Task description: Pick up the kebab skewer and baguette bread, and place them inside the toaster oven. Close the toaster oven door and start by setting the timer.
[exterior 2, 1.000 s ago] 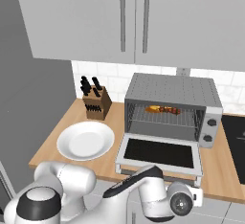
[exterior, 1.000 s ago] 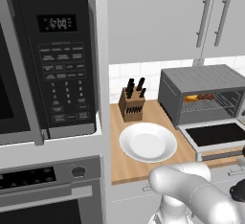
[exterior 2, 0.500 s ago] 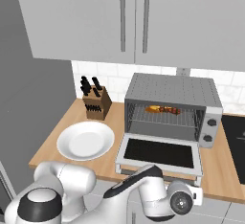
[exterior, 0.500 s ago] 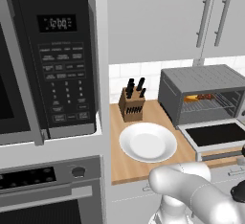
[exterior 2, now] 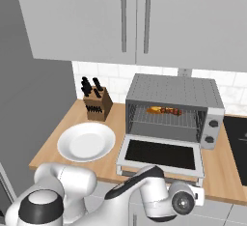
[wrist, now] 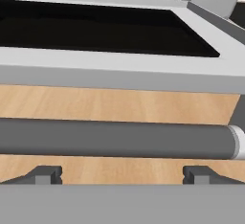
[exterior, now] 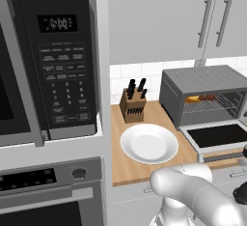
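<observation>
On the wooden tabletop [exterior 2: 53,145], the toaster oven [exterior 2: 173,92] stands at the right, against the tiled wall, its ribbed grey top facing up. The toaster oven door [exterior 2: 161,155] is dropped fully open and lies roughly level, its dark glass pane framed in light grey. Inside, on the wire rack, the kebab skewer [exterior 2: 172,110] and the baguette bread [exterior 2: 154,109] lie side by side, the golden loaf to the left and the dark red skewer to the right; from the left base view the same pair appears on the rack, bread [exterior: 193,98] beside skewer [exterior: 207,97]. A white plate [exterior 2: 86,141] rests left of the open door, with a knife block [exterior 2: 97,105] behind it near the wall. A black microwave [exterior: 58,61] is mounted at far left above a built-in wall oven [exterior: 48,191].

From the hand view, the door's bar handle [wrist: 115,139] runs across the frame, close above the tool [wrist: 122,174]. The tool's fingertips [wrist: 44,173] are spread wide apart and released, grasping nothing; the handle sits just ahead of them, with the door frame [wrist: 119,70] beyond.
</observation>
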{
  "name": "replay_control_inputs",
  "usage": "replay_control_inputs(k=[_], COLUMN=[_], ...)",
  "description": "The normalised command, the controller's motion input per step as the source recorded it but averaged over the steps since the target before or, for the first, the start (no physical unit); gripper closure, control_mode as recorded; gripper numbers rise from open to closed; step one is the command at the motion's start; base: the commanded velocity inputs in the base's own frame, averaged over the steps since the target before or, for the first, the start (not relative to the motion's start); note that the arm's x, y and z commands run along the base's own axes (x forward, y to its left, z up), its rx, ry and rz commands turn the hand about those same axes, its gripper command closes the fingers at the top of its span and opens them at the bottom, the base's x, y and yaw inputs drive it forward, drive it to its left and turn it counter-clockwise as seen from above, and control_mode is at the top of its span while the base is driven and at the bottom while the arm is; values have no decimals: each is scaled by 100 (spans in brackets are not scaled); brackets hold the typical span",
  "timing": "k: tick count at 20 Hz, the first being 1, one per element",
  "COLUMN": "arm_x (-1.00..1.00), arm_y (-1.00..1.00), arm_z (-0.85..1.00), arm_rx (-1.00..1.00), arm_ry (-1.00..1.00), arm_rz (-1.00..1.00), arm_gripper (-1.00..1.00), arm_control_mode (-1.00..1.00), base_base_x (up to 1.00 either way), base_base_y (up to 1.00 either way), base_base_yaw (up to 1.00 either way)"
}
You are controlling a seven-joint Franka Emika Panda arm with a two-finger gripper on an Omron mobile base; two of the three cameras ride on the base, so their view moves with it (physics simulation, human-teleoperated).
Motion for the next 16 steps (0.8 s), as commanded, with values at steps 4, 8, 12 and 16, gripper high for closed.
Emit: replay_control_inputs(k=[4, 8, 12, 16], arm_x=[9, 11, 23, 9], arm_y=[0, 1, 2, 1], arm_z=[0, -4, -3, 18], arm_rx=[0, 0, 0, 0], arm_ry=[0, 0, 0, 0], arm_rz=[0, 0, 0, 0], arm_gripper=[-100, -100, -100, -100], arm_control_mode=[-100, -100, -100, -100], base_base_x=[0, 0, 0, 0], base_base_y=[0, 0, 0, 0], base_base_yaw=[0, 0, 0, 0])
